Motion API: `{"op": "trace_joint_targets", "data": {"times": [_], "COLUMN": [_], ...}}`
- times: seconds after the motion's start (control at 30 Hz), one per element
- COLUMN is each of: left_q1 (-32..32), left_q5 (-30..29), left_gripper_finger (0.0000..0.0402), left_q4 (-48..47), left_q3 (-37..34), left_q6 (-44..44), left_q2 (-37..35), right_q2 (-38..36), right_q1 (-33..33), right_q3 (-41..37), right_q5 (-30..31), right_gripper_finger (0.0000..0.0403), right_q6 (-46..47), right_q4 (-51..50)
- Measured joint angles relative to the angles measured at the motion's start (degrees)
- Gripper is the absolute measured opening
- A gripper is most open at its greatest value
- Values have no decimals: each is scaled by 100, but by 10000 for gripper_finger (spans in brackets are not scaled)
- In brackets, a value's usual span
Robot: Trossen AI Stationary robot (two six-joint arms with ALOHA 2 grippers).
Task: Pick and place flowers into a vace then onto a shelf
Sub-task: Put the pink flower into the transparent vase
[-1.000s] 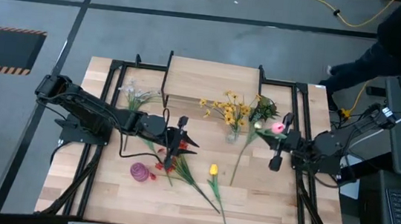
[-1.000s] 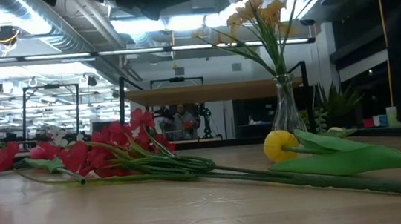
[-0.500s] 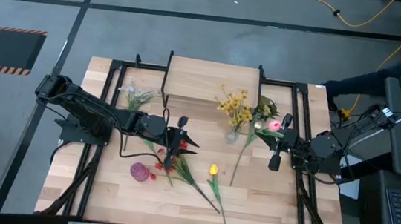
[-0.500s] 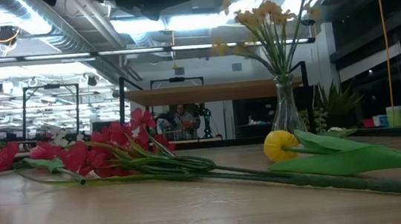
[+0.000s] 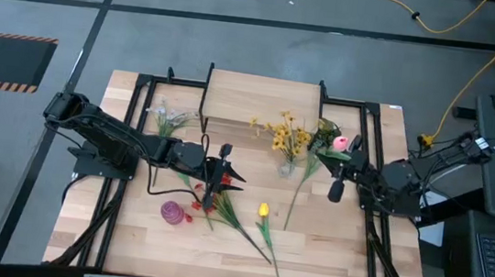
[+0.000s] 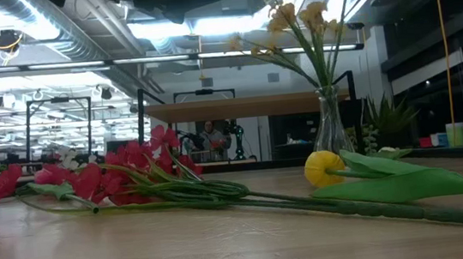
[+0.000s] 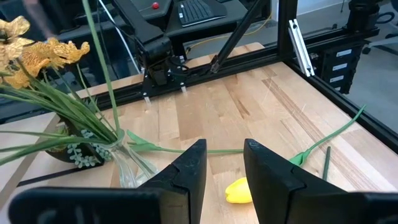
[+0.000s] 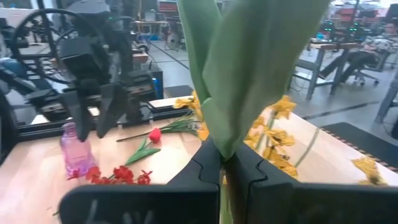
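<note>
My right gripper [image 5: 336, 169] is at the table's right, beside the clear vase [image 5: 288, 168] of yellow blossoms [image 6: 299, 17], and is shut on the pink tulip [image 5: 342, 144]. The tulip's long stem [image 5: 296, 197] runs down into the clear vase. My left gripper [image 5: 217, 170] hovers open over the red flowers [image 5: 207, 199] with nothing between its fingers [image 7: 186, 174]. A purple vase [image 5: 172, 212] stands by the red flowers. The yellow tulip [image 5: 264, 210] lies flat on the table. White blossoms [image 5: 163, 117] lie at the far left. The shelf [image 5: 263, 99] stands at the far edge. My right gripper pinches the pink tulip's stem where its green leaves [image 8: 224, 158] begin, just below the head, between its two fingers. The fingers come level from the table's right side and lie across the stem. Whether the stem's lower end [image 5: 287, 224] touches the vase's bottom, I cannot tell.
Black frame rails [image 5: 370, 133] run along the table's sides and past the shelf. A small green plant [image 5: 326, 129] sits behind the clear vase. Bare wood [image 5: 336, 259] lies at the near right.
My right gripper has shifted slightly toward the clear vase and rolled a little, carrying the pink tulip's head toward the far edge. The yellow blossoms in the clear vase have swayed. A person at the far right has left the view.
</note>
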Motion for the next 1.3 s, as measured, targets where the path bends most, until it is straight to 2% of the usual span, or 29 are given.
{"op": "trace_joint_targets", "data": {"times": [0.27,0.53,0.8,1.3], "left_q1": [0,0,0,0], "left_q5": [1,0,2,2], "left_gripper_finger": [102,102,102,102], "left_q4": [-4,-11,-13,-13], "left_q3": [1,0,0,0], "left_q6": [2,2,4,4], "left_q2": [0,0,2,2], "right_q2": [156,779,1386,2059], "right_q1": [-333,-607,-694,-692], "right_q3": [0,0,0,0], "right_q5": [-58,-196,-195,-188], "right_gripper_finger": [3,3,3,12], "right_q6": [265,462,697,873], "right_q4": [-124,-142,-140,-135]}}
